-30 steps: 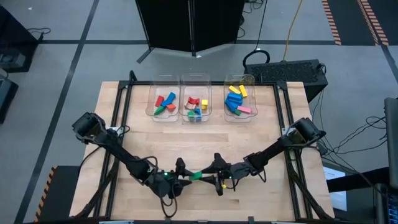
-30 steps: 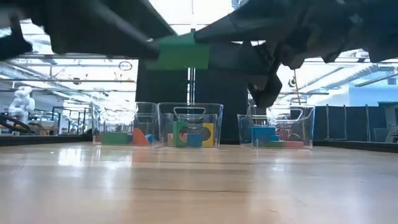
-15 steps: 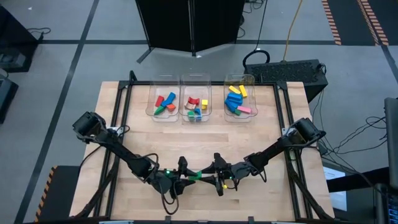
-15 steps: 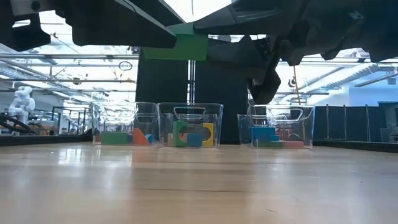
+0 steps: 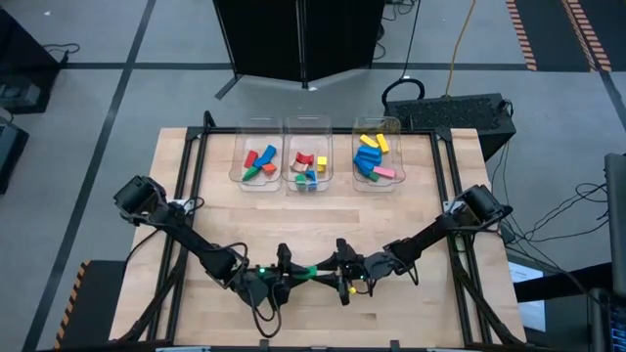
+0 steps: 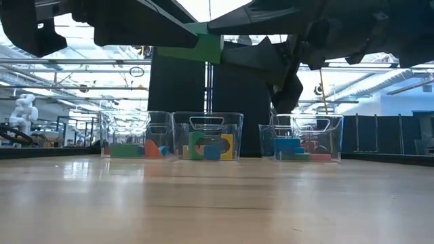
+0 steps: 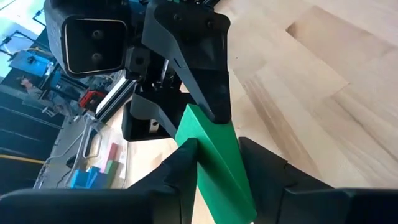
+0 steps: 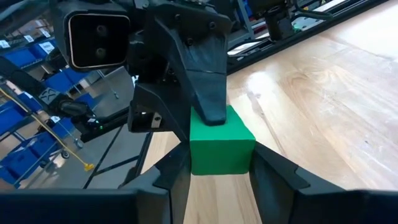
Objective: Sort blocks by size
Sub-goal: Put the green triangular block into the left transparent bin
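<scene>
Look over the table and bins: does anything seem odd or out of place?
Only one thing: a green block is off the table, held between the left gripper and right gripper at once. The bins stand upright, nothing spilled.

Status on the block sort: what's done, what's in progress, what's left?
Done: blocks already lie in all three clear bins. In hand: one green block, above the table's near edge, gripped at opposite ends by the left gripper and right gripper. Left: binning it; no loose blocks show on the table.

Bright overhead light, tabletop (image 6: 217,203) glare, foreground arms perhaps blurred w/ backlight
</scene>
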You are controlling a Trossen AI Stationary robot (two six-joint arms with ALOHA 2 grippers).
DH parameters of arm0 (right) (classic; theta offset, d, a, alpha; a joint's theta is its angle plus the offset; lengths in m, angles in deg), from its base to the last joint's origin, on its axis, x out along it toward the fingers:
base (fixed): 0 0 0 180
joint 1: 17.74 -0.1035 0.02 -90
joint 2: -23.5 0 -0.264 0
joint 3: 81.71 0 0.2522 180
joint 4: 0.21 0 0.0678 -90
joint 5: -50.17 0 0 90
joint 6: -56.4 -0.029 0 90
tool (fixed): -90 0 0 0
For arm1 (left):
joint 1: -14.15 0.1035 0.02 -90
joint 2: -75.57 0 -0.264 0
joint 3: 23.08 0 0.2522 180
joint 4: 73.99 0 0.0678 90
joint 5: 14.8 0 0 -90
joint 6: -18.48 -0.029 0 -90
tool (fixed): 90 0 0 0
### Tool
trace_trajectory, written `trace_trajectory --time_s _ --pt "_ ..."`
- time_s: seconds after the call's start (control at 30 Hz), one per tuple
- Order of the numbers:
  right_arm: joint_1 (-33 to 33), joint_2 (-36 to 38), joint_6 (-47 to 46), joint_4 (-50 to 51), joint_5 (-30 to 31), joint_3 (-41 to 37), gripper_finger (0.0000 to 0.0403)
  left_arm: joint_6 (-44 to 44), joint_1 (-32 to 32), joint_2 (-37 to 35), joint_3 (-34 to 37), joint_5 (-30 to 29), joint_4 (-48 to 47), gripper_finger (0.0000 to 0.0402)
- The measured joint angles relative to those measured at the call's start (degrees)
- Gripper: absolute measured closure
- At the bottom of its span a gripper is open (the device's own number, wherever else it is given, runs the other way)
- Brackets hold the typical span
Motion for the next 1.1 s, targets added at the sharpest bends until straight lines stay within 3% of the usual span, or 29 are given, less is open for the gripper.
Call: trace_trajectory --time_s 0.2,0.53,0.8,0.97,1.1 --pt "0.0 0.0 -0.77 -0.04 -1.75 0.0 0.027 0.21 -0.08 0.0 0.0 -0.21 0.61 0.0315" --pt "0.04 0.12 -0.18 -0.31 2.41 0.26 0.027 3.24 -1.02 -0.94 0.07 -8.31 -0.22 0.0329" --pt "0.08 2.5 -1.33 5.3 9.39 0.54 0.027 10.79 1.32 -8.2 0.09 -9.14 -11.51 0.0331" --pt "-0.6 5.32 -1.22 14.79 7.64 0.18 0.027 12.36 4.45 -14.08 0.09 -12.95 -17.87 0.0332" --pt "-0.83 7.25 -1.51 17.38 10.51 0.24 0.027 12.46 7.53 -19.62 0.09 -11.71 -22.62 0.0331"
